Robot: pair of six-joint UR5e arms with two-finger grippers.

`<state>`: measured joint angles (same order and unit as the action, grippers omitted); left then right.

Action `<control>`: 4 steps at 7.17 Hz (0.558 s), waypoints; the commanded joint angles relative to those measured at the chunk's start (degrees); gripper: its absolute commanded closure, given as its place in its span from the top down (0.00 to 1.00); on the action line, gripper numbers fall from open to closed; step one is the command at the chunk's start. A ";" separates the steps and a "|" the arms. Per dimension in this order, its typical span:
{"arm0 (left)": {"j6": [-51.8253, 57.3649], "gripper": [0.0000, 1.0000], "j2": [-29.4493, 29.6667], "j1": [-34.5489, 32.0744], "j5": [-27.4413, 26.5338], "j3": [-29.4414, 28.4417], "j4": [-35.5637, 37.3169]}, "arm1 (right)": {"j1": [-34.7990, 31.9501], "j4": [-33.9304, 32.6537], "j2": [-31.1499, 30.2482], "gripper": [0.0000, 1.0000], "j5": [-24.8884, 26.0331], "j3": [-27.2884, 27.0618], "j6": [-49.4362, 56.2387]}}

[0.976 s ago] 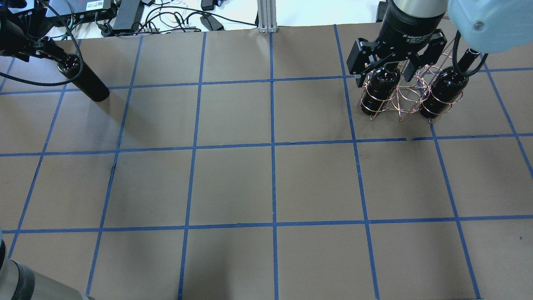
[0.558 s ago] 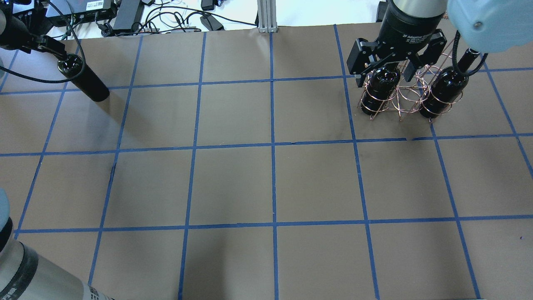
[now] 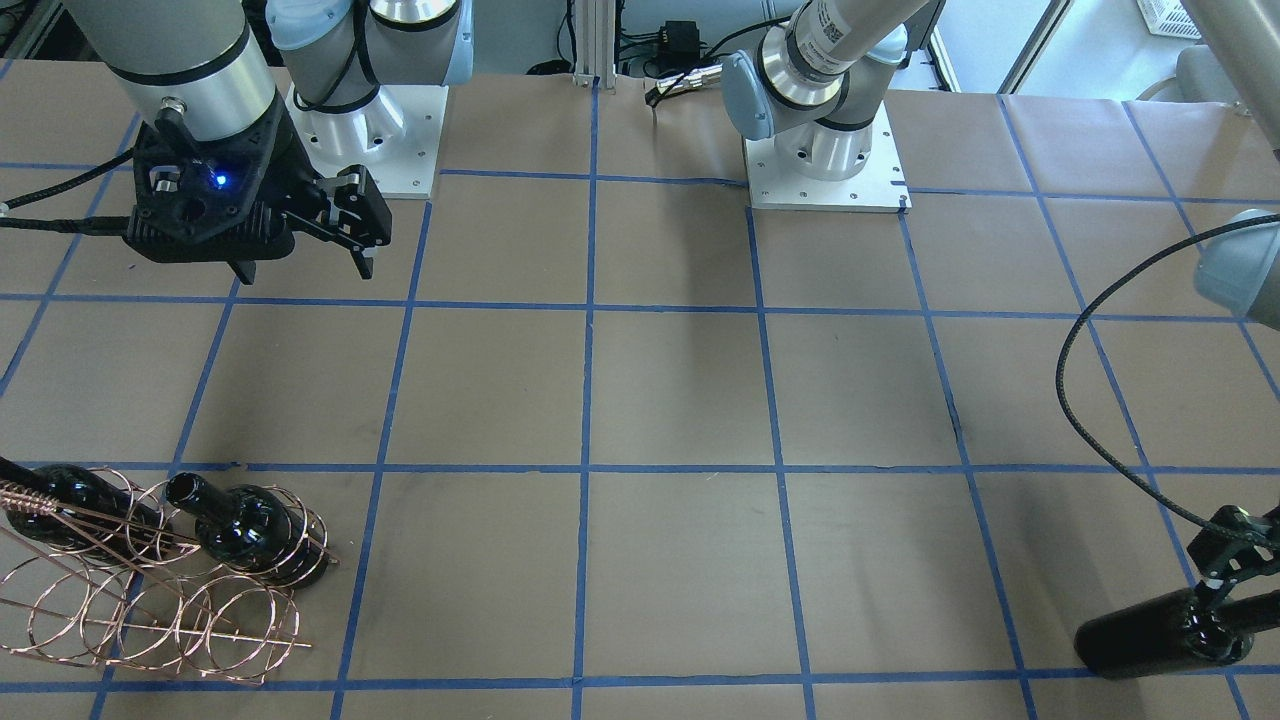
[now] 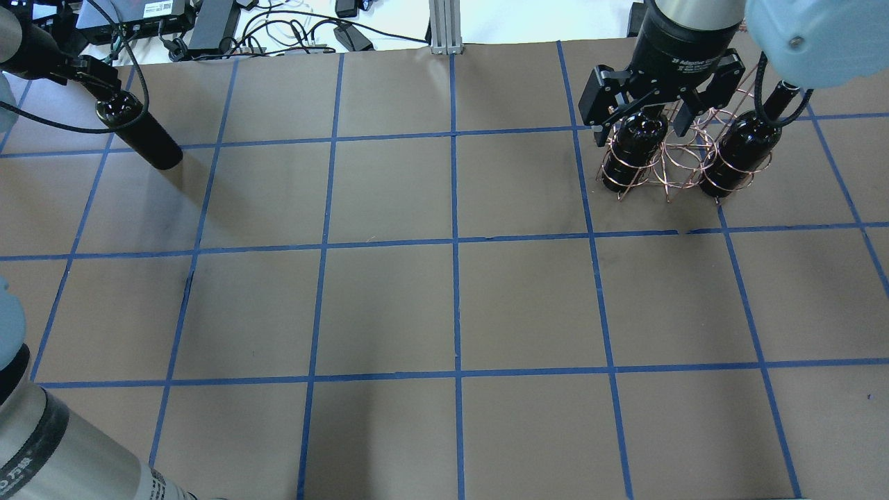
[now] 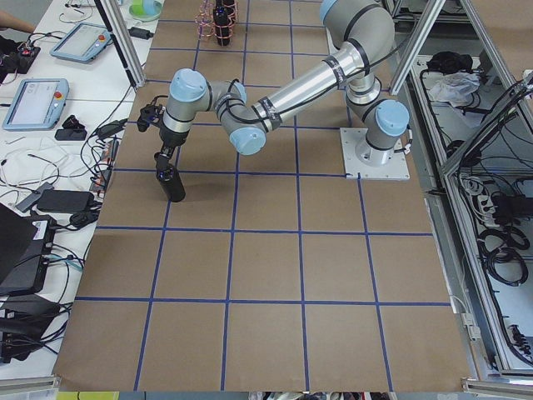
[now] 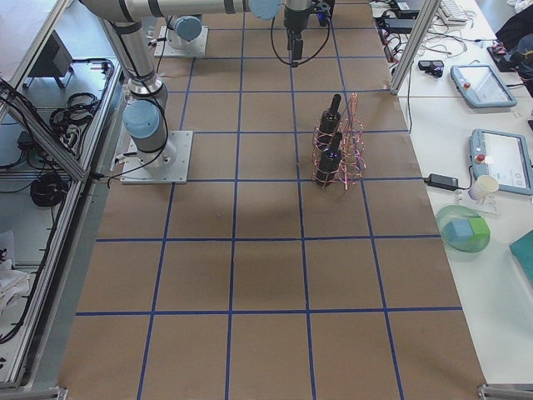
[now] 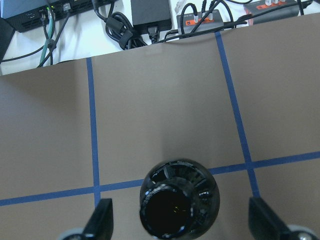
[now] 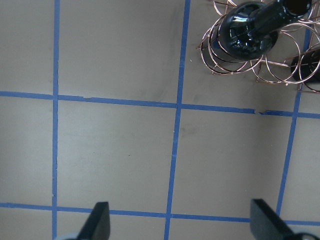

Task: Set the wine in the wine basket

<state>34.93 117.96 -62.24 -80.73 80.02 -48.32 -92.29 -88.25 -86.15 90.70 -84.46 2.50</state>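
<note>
A near-black wine bottle (image 4: pixel 142 135) stands on the table at the far left; it also shows in the front view (image 3: pixel 1145 635) and the left wrist view (image 7: pixel 180 200). My left gripper (image 7: pixel 180 227) is open, with a finger on each side of the bottle's top and touching neither side; it also shows in the overhead view (image 4: pixel 101 83). The copper wire wine basket (image 4: pixel 684 167) stands at the far right and holds two look-alike bottles (image 4: pixel 632 149) (image 4: pixel 743 146). My right gripper (image 4: pixel 642 123) is open and empty, high above the table on the robot's side of the basket (image 8: pixel 280 75).
The brown table cover has a blue tape grid. Cables and power bricks (image 4: pixel 215 24) lie past the far edge behind the left bottle. An aluminium post (image 4: pixel 444 28) stands at the far middle. My left forearm (image 4: pixel 42 451) fills the near left corner of the overhead view.
My left arm has shifted a little at the bottle's top, and its forearm has come further into the near left corner. The bottle, the basket and the right arm have not moved.
</note>
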 commanded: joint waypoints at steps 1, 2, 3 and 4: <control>-0.03 0.83 0.16 -0.42 0.48 -0.13 -0.02 | 0.00 0.00 0.02 1.00 -0.08 0.00 -0.04; -0.03 0.82 0.16 -0.42 0.57 -0.13 -0.02 | 0.00 0.09 0.02 1.00 0.00 0.00 0.05; -0.03 0.74 -0.18 -0.34 0.48 -0.13 -0.20 | 0.00 0.09 0.02 1.00 0.00 0.00 0.05; -0.03 0.68 -0.45 -0.16 0.57 -0.21 -0.37 | 0.00 0.09 0.02 1.00 0.00 0.00 0.05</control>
<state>34.89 117.83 -62.56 -80.21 79.87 -48.49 -92.29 -88.17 -86.13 90.70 -84.46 2.54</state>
